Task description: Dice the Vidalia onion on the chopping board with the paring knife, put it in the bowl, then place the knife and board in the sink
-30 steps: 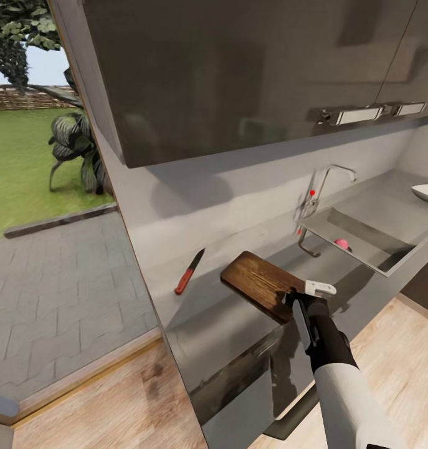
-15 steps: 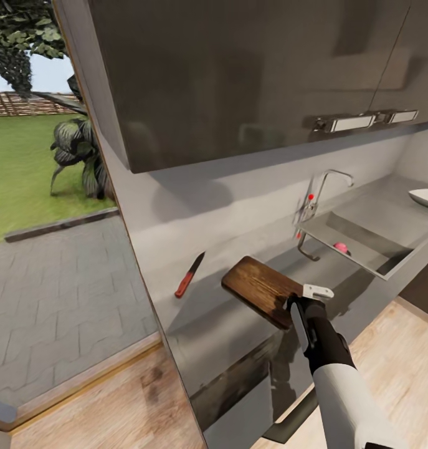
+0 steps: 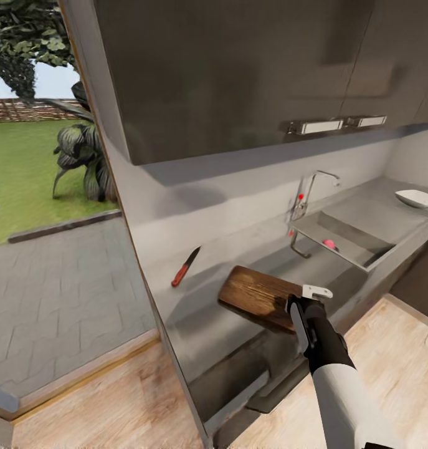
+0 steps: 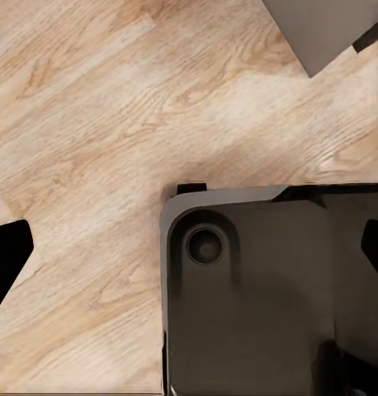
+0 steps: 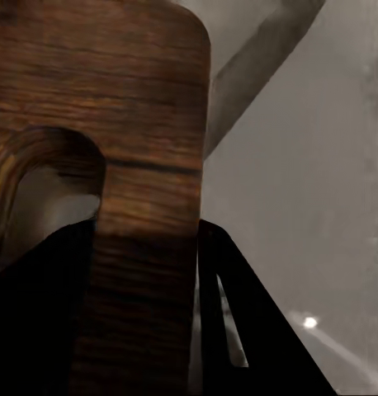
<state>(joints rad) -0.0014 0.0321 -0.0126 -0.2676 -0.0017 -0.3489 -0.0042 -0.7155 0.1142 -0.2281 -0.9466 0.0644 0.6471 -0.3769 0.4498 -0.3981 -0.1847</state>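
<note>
the right tool (image 3: 299,298) has its jaws closed on the near right edge of the chopping board (image 3: 257,293), and in the right wrist view the dark fingers (image 5: 218,305) sit on either side of the wood (image 5: 131,124), beside its cut-out handle hole. the board is held up off the grey counter (image 3: 226,318). it looks stiff and fairly heavy for a one-edge pinch, so it will likely sag or swing if lifted far; a hold close to the handle hole, with the board kept low or slid, seems safer. the paring knife (image 3: 185,267) lies to the left of the board, well apart, slim and light, best taken by its red handle. the vidalia onion (image 3: 328,244) sits in the sink (image 3: 347,240) to the far right, small, round and likely to roll, so a grip across its middle suits it. the bowl (image 3: 418,198) rests further right on the counter. the left tool's dark fingertips (image 4: 7,256) hang spread over the wooden floor (image 4: 90,107), holding nothing.
</note>
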